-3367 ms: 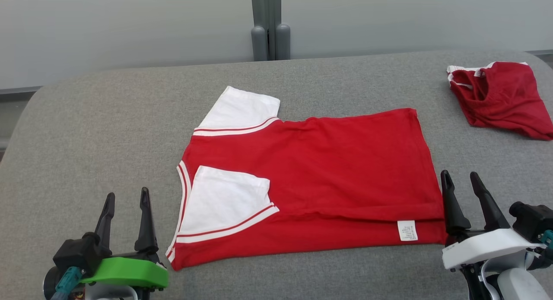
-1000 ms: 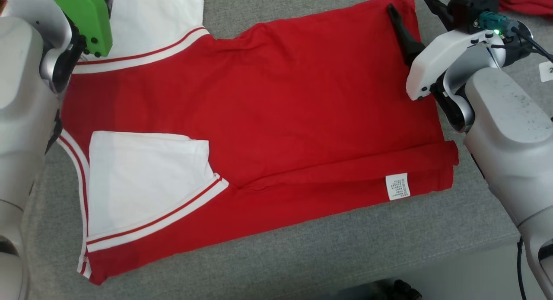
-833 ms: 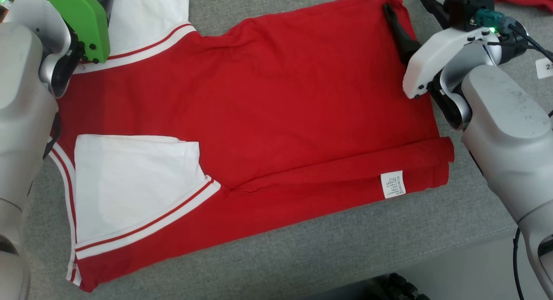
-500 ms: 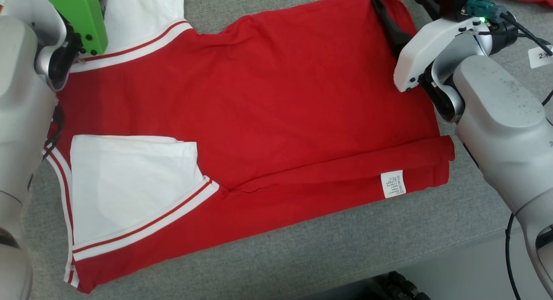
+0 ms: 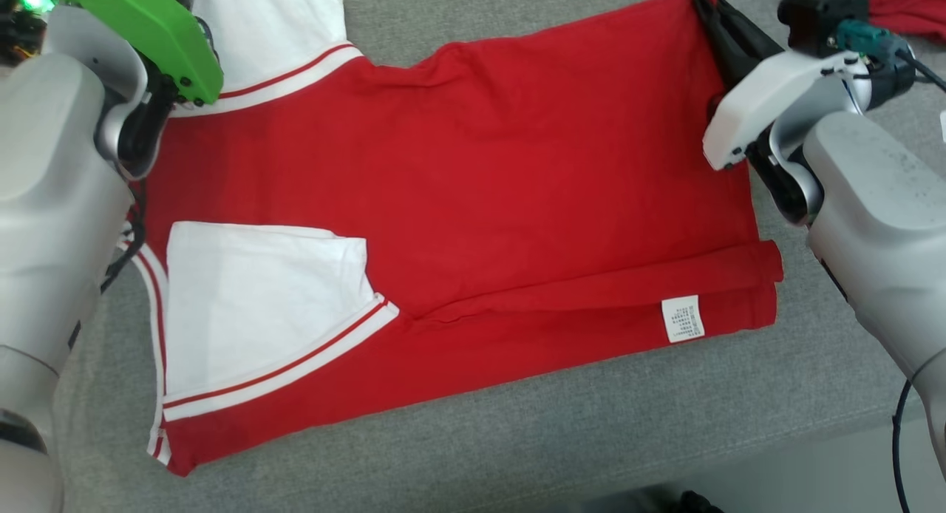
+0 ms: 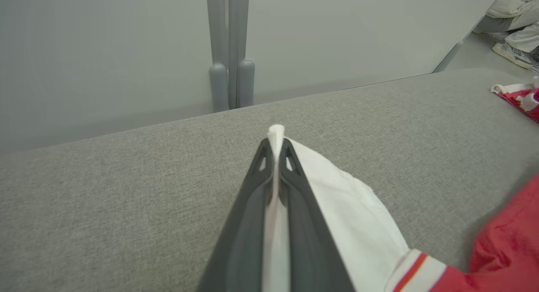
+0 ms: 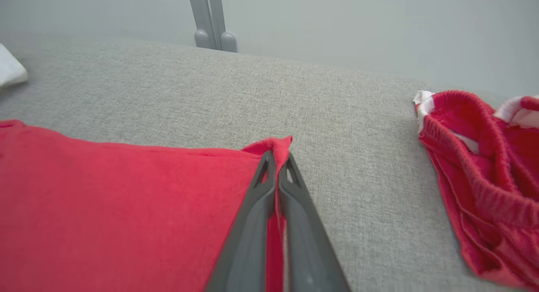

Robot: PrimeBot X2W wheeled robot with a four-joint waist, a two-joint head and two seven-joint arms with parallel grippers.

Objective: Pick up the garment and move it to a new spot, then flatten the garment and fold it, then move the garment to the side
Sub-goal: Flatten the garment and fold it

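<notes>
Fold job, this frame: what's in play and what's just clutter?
In play: red T-shirt; left tool, shut on its white sleeve; right tool, shut on its hem corner.
Lying about: crumpled red garment on the right; grey post behind.

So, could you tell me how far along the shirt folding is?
Done: the shirt lies flat, near sleeve and near edge folded in. In hand: the left gripper is shut on the far sleeve, the right gripper on the far hem corner. Left: fold that far side over, then move the shirt aside.
</notes>
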